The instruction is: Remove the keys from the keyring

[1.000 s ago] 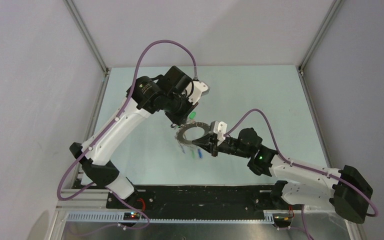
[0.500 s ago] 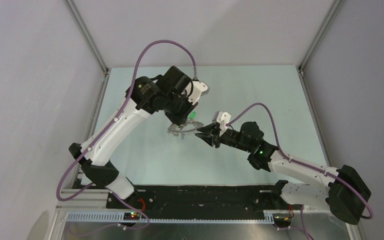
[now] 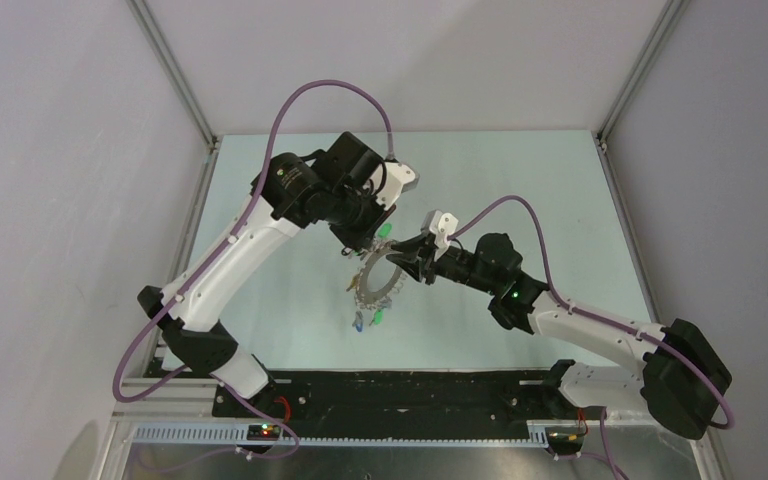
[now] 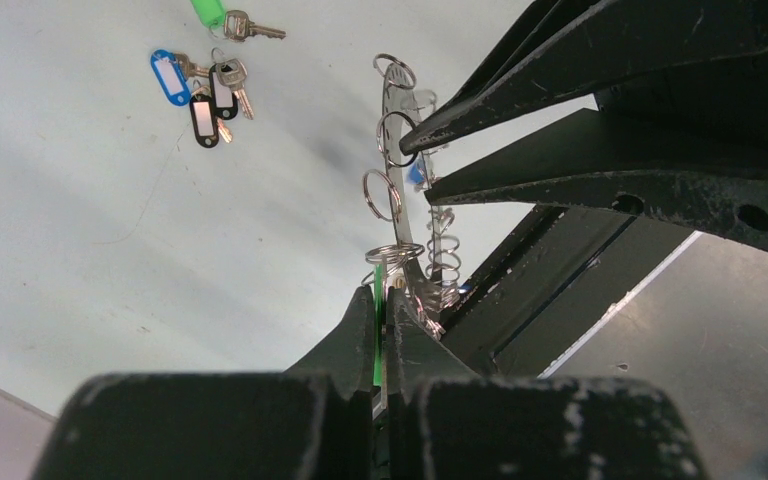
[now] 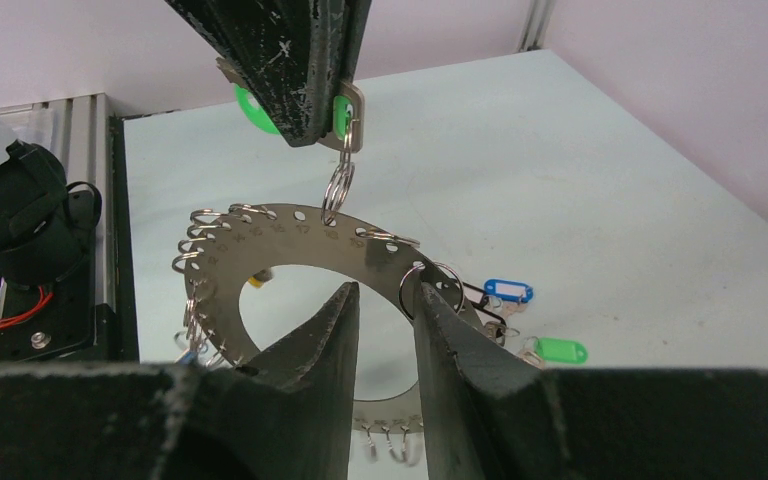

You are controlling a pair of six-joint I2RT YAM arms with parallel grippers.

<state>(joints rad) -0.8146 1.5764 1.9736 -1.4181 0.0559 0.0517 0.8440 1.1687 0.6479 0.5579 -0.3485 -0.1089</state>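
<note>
Right jaws newly parted at number-stamped keyring (image 5: 290, 232); left jaws tight on green-tagged key (image 5: 353, 112).

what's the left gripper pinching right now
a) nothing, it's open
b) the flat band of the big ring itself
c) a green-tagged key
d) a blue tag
c: the left gripper is shut on a green-tagged key, and the keyring hangs below it from a small split ring.
</note>
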